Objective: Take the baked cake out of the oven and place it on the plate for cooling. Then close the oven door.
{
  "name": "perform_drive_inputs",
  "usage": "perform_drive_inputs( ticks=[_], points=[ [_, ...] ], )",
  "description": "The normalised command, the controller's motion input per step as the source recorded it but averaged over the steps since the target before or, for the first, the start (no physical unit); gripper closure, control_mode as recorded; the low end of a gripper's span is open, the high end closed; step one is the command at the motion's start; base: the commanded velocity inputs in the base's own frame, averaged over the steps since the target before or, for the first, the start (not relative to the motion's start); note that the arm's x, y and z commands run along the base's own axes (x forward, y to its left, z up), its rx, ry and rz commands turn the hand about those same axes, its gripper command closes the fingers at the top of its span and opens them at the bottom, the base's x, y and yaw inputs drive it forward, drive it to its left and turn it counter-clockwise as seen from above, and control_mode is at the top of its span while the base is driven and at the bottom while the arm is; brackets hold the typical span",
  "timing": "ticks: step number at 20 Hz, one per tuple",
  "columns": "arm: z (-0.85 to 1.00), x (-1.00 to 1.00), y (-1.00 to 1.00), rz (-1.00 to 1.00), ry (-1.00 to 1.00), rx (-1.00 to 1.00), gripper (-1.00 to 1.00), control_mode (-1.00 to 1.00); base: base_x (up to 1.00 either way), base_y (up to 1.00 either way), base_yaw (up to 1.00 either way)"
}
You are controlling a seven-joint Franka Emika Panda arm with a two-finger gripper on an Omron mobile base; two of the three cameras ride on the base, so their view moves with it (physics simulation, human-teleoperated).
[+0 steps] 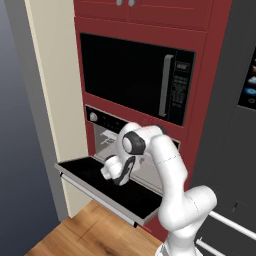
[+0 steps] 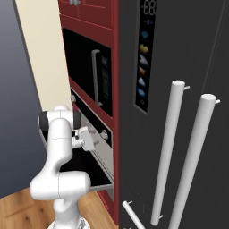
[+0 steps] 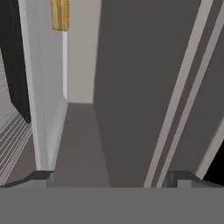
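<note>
Nearest the base, the white arm bends forward and down, carrying the gripper (image 1: 107,169) low over the oven door (image 1: 132,200), which lies dropped flat on its lower hinge, its black inner face up and its silver bar handle along the front edge. In the hand view the two finger tips stand wide apart at the bottom corners with nothing between them, so the pincer is fully spread and empty. Just behind the hand is the oven (image 1: 107,137), its light grey cavity open beneath the black control strip with a silver knob. I can make out a pale rack or wall inside, and a golden-brown piece of the cake; the arm covers much of the opening. No plate is to be seen. Above the oven sits the black microwave (image 1: 135,75) with its vertical grey handle, set in red cabinetry, and to the right stands a tall dark refrigerator (image 2: 179,112) with two long pale handles. By my judgement the door is open and the hand is ready, while lifting out the cake, setting it on the plate and shutting the door are all left to do.
</note>
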Motion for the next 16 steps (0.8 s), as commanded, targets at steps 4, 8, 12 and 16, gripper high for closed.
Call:
perform_drive_inputs(
  ticks=[4, 8, 12, 16],
  points=[
    [-0.14, 0.03, -0.07, 0.0, -0.01, -0.04, -1.0, -1.0, 0.0, 0.0, 0.0],
    [0.0, 0.16, -0.12, -0.03, -0.05, -0.01, -1.0, -1.0, 0.0, 0.0, 0.0],
    [0.0, 0.27, -0.14, -0.04, -0.05, 0.0, -1.0, -1.0, 0.0, 0.0, 0.0],
    [0.0, 0.29, -0.11, -0.04, -0.03, 0.0, -1.0, -1.0, 0.0, 0.0, 0.0]
  ],
)
